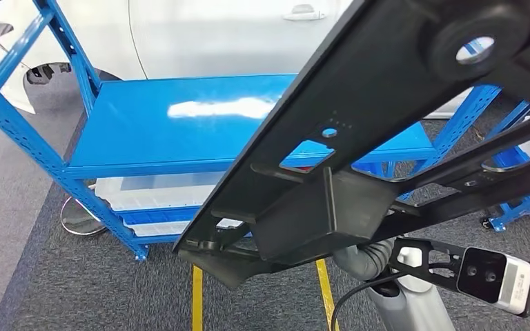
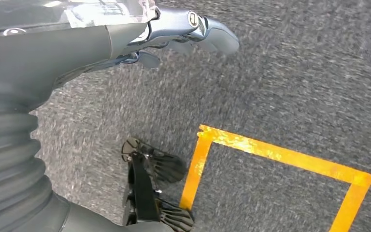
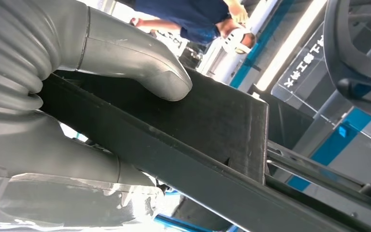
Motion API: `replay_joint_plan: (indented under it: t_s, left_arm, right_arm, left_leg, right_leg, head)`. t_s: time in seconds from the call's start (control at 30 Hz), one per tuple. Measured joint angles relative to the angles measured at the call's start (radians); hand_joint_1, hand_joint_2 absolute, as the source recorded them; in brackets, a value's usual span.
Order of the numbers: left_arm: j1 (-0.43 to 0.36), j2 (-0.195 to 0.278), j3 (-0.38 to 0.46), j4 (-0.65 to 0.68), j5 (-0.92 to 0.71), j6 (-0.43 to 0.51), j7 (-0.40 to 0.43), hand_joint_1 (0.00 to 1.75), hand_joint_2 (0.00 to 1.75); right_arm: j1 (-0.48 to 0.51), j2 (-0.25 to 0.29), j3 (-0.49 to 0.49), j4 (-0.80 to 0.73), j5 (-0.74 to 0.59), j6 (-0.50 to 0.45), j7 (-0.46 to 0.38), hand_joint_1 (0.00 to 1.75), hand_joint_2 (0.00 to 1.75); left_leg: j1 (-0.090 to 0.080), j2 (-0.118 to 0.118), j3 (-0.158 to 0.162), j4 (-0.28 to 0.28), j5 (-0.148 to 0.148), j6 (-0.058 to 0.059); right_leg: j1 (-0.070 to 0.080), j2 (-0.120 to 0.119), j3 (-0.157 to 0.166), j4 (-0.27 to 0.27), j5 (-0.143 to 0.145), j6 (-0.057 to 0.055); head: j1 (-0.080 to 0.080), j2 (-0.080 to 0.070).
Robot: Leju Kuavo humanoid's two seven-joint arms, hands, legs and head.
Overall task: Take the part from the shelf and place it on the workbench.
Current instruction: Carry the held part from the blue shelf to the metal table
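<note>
The black plastic frame part [image 1: 359,172] is up in my right hand [image 3: 92,96], clear of the blue shelf [image 1: 179,124] that stands beyond it. It is long, flat and full of cut-outs, so I judge it stiff and fairly light, but awkward: its far end reaches well past my grip and could swing or lever against my thumb. The solid boxed section is the sound place to hold, and there my right fingers [image 3: 140,63] are closed over its edge, thumb on one face. My right arm is raised, forearm below the part. My left hand [image 2: 183,29] hangs toward the carpet, holding nothing, fingers loosely extended.
</note>
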Motion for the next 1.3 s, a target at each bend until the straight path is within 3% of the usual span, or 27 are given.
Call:
replay_joint_plan:
  t_s: [0.07, 0.13, 0.17, 0.2, 0.23, 0.3, 0.37, 0.4, 0.5, 0.57, 0.63, 0.67, 0.7, 0.73, 0.77, 0.8, 0.87, 0.9, 0.93, 1.0, 1.03, 1.1, 1.17, 1.2, 1.23, 1.3]
  left_arm:
    - [-0.001, 0.0, 0.0, 0.0, -0.006, 0.0, 0.001, 0.0, 1.75]
    - [-0.002, 0.0, 0.0, 0.0, -0.01, 0.0, 0.001, 0.0, 1.75]
    - [-0.002, 0.0, 0.0, 0.0, -0.011, 0.0, 0.001, 0.0, 1.75]
    - [-0.002, 0.0, 0.0, 0.0, -0.012, 0.0, 0.001, 0.0, 1.75]
    - [-0.003, 0.0, 0.0, 0.0, -0.014, 0.0, 0.001, 0.0, 1.75]
    - [-0.003, 0.0, 0.0, 0.0, -0.016, 0.0, 0.001, 0.0, 1.75]
    - [-0.003, 0.0, 0.0, 0.0, -0.016, 0.0, 0.0, 0.0, 1.75]
    - [-0.003, 0.0, 0.0, 0.0, -0.016, 0.0, 0.0, 0.0, 1.75]
    - [-0.002, -0.001, 0.0, 0.0, -0.017, 0.0, -0.002, 0.0, 1.75]
    - [0.001, -0.001, 0.0, 0.0, -0.019, -0.004, -0.002, 0.0, 1.75]
    - [0.002, -0.001, 0.0, 0.0, -0.025, -0.01, -0.003, 0.0, 1.75]
    - [0.002, -0.001, 0.0, 0.0, -0.027, -0.012, -0.004, 0.0, 1.75]
    - [0.003, -0.001, 0.0, 0.0, -0.029, -0.014, -0.005, 0.0, 1.75]
    - [0.004, -0.001, 0.0, 0.0, -0.03, -0.015, -0.007, 0.0, 1.75]
    - [0.004, -0.001, 0.0, 0.0, -0.032, -0.017, -0.008, 0.0, 1.75]
    - [0.005, -0.001, 0.001, 0.0, -0.033, -0.018, -0.01, 0.0, 1.75]
    - [0.006, -0.001, 0.001, 0.0, -0.036, -0.02, -0.014, 0.0, 1.75]
    - [0.007, -0.001, 0.002, 0.0, -0.037, -0.022, -0.016, 0.0, 1.75]
    - [0.008, -0.001, 0.002, 0.0, -0.037, -0.024, -0.018, 0.0, 1.75]
    - [0.01, -0.001, 0.003, 0.0, -0.037, -0.026, -0.019, 0.0, 1.75]
    - [0.01, -0.002, 0.004, 0.0, -0.037, -0.027, -0.019, 0.0, 1.75]
    - [0.01, -0.002, 0.005, 0.0, -0.037, -0.028, -0.019, 0.0, 1.75]
    - [0.012, -0.002, 0.006, 0.0, -0.037, -0.028, -0.019, 0.0, 1.75]
    - [0.012, -0.002, 0.006, 0.0, -0.037, -0.029, -0.019, 0.0, 1.75]
    - [0.012, -0.003, 0.006, 0.0, -0.038, -0.029, -0.019, 0.0, 1.75]
    - [0.01, -0.004, 0.006, 0.0, -0.039, -0.03, -0.019, 0.0, 1.75]
  right_arm:
    - [0.0, 0.007, 0.0, -0.001, 0.006, -0.006, 0.005, 1.75, 1.75]
    - [0.0, 0.01, 0.001, -0.002, 0.021, -0.007, 0.013, 1.75, 1.75]
    - [0.0, 0.012, 0.001, -0.002, 0.027, -0.008, 0.016, 1.75, 1.75]
    - [-0.001, 0.013, 0.001, -0.002, 0.033, -0.008, 0.017, 1.75, 1.75]
    - [-0.001, 0.015, 0.001, -0.002, 0.036, -0.009, 0.018, 1.75, 1.75]
    - [-0.003, 0.018, 0.002, -0.005, 0.04, -0.01, 0.019, 1.75, 1.75]
    - [-0.011, 0.021, 0.002, -0.009, 0.042, -0.012, 0.019, 1.75, 1.75]
    - [-0.016, 0.022, 0.002, -0.009, 0.04, -0.012, 0.018, 1.75, 1.75]
    - [-0.032, 0.018, 0.003, -0.001, 0.01, 0.003, 0.004, 1.75, 1.75]
    - [-0.038, 0.015, 0.003, 0.003, 0.002, 0.005, -0.013, 1.75, 1.75]
    - [-0.037, 0.013, 0.003, -0.001, 0.011, -0.004, -0.024, 1.75, 1.75]
    - [-0.034, 0.012, 0.003, -0.007, 0.015, -0.007, -0.025, 1.75, 1.75]
    - [-0.029, 0.01, 0.003, -0.012, 0.017, -0.009, -0.024, 1.75, 1.75]
    - [-0.023, 0.008, 0.003, -0.018, 0.018, -0.012, -0.023, 1.75, 1.75]
    - [-0.018, 0.006, 0.003, -0.023, 0.019, -0.016, -0.021, 1.75, 1.75]
    - [-0.013, 0.004, 0.003, -0.028, 0.02, -0.019, -0.021, 1.75, 1.75]
    - [-0.006, 0.001, 0.004, -0.033, 0.025, -0.023, -0.022, 1.75, 1.75]
    - [-0.003, -0.001, 0.004, -0.035, 0.029, -0.024, -0.023, 1.75, 1.75]
    - [0.0, -0.002, 0.004, -0.035, 0.034, -0.025, -0.024, 1.75, 1.75]
    - [0.007, -0.004, 0.004, -0.035, 0.039, -0.027, -0.025, 1.75, 1.75]
    - [0.009, -0.006, 0.004, -0.035, 0.041, -0.028, -0.026, 1.75, 1.75]
    - [0.013, -0.009, 0.004, -0.036, 0.041, -0.03, -0.026, 1.75, 1.75]
    - [0.017, -0.012, 0.005, -0.035, 0.047, -0.032, -0.025, 1.75, 1.75]
    - [0.02, -0.013, 0.005, -0.035, 0.053, -0.034, -0.021, 1.75, 1.75]
    - [0.023, -0.013, 0.006, -0.035, 0.062, -0.039, -0.014, 1.75, 1.75]
    - [0.025, -0.013, 0.008, -0.034, 0.08, -0.054, 0.008, 1.75, 1.75]
  left_leg:
    - [0.004, 0.006, -0.02, -0.004, 0.023, 0.012]
    - [0.003, 0.008, -0.05, -0.001, 0.046, 0.018]
    - [0.003, 0.008, -0.065, 0.001, 0.057, 0.018]
    - [0.002, 0.008, -0.081, 0.004, 0.068, 0.017]
    - [0.002, 0.008, -0.097, 0.008, 0.077, 0.016]
    - [0.002, 0.008, -0.122, 0.016, 0.092, 0.011]
    - [0.001, 0.007, -0.137, 0.021, 0.107, 0.003]
    - [0.001, 0.007, -0.14, 0.02, 0.115, -0.003]
    - [0.003, 0.007, -0.149, 0.018, 0.126, -0.02]
    - [0.004, 0.006, -0.169, 0.068, 0.064, -0.029]
    - [0.006, 0.005, -0.204, 0.188, -0.032, -0.037]
    - [0.006, 0.005, -0.218, 0.252, -0.057, -0.04]
    - [0.007, 0.005, -0.221, 0.296, -0.059, -0.043]
    - [0.008, 0.005, -0.209, 0.307, -0.039, -0.045]
    - [0.01, 0.003, -0.179, 0.28, -0.009, -0.046]
    - [0.012, -0.006, -0.131, 0.219, 0.015, -0.044]
    - [0.015, -0.038, -0.034, 0.078, 0.012, -0.038]
    - [0.014, -0.05, -0.006, 0.032, -0.002, -0.034]
    - [0.012, -0.052, 0.003, 0.012, -0.014, -0.029]
    - [0.013, -0.035, -0.002, 0.005, -0.009, -0.015]
    - [0.014, -0.025, -0.005, 0.004, -0.003, -0.007]
    - [0.015, -0.003, -0.014, 0.002, 0.008, 0.005]
    - [0.013, 0.016, -0.027, 0.003, 0.016, 0.009]
    - [0.012, 0.025, -0.031, 0.003, 0.019, 0.008]
    - [0.011, 0.033, -0.035, 0.003, 0.021, 0.007]
    - [0.01, 0.047, -0.036, 0.004, 0.023, 0.004]
  right_leg:
    - [-0.004, 0.004, -0.024, 0.066, -0.075, 0.011]
    - [-0.007, 0.006, -0.059, 0.196, -0.173, 0.02]
    - [-0.008, 0.006, -0.068, 0.252, -0.195, 0.023]
    - [-0.01, 0.006, -0.064, 0.283, -0.194, 0.024]
    - [-0.011, 0.006, -0.043, 0.277, -0.174, 0.024]
    - [-0.01, 0.006, 0.05, 0.163, -0.131, 0.017]
    - [-0.005, 0.006, 0.141, 0.025, -0.13, 0.004]
    - [-0.001, 0.006, 0.161, -0.012, -0.136, -0.002]
    - [0.0, 0.005, 0.152, -0.031, -0.117, -0.021]
    - [-0.005, 0.002, 0.133, -0.039, -0.092, -0.036]
    - [-0.003, 0.001, 0.107, -0.039, -0.073, -0.042]
    - [-0.003, 0.001, 0.094, -0.038, -0.063, -0.041]
    - [-0.003, 0.001, 0.081, -0.037, -0.054, -0.04]
    - [-0.003, 0.002, 0.068, -0.035, -0.045, -0.037]
    - [-0.003, 0.006, 0.055, -0.032, -0.037, -0.034]
    - [-0.004, 0.01, 0.044, -0.027, -0.031, -0.029]
    - [-0.003, 0.02, 0.024, -0.013, -0.02, -0.018]
    - [-0.002, 0.024, 0.017, -0.008, -0.015, -0.013]
    - [-0.002, 0.03, 0.012, -0.006, -0.008, -0.006]
    - [-0.004, 0.041, 0.005, -0.004, 0.001, 0.006]
    - [-0.006, 0.04, -0.004, 0.01, -0.011, 0.011]
    - [-0.01, 0.03, -0.044, 0.103, -0.074, 0.021]
    - [-0.012, 0.022, -0.096, 0.24, -0.144, 0.029]
    - [-0.012, 0.021, -0.108, 0.28, -0.158, 0.031]
    - [-0.013, 0.019, -0.099, 0.283, -0.154, 0.032]
    - [-0.011, 0.005, -0.021, 0.171, -0.105, 0.025]
  head:
    - [0.001, 0.0]
    - [0.002, 0.0]
    - [0.002, 0.0]
    - [0.002, 0.0]
    - [0.002, 0.0]
    - [0.002, 0.0]
    - [0.001, 0.0]
    - [0.003, 0.0]
    - [0.008, 0.0]
    - [0.004, 0.0]
    - [0.0, 0.0]
    - [0.0, 0.0]
    - [0.0, 0.0]
    - [-0.001, 0.0]
    - [-0.001, 0.0]
    - [-0.001, 0.0]
    - [0.0, 0.0]
    - [0.0, 0.0]
    - [0.0, 0.0]
    - [0.001, 0.0]
    - [0.002, 0.0]
    - [0.006, 0.0]
    - [0.007, 0.0]
    - [0.007, 0.0]
    - [0.007, 0.0]
    - [0.007, 0.0]
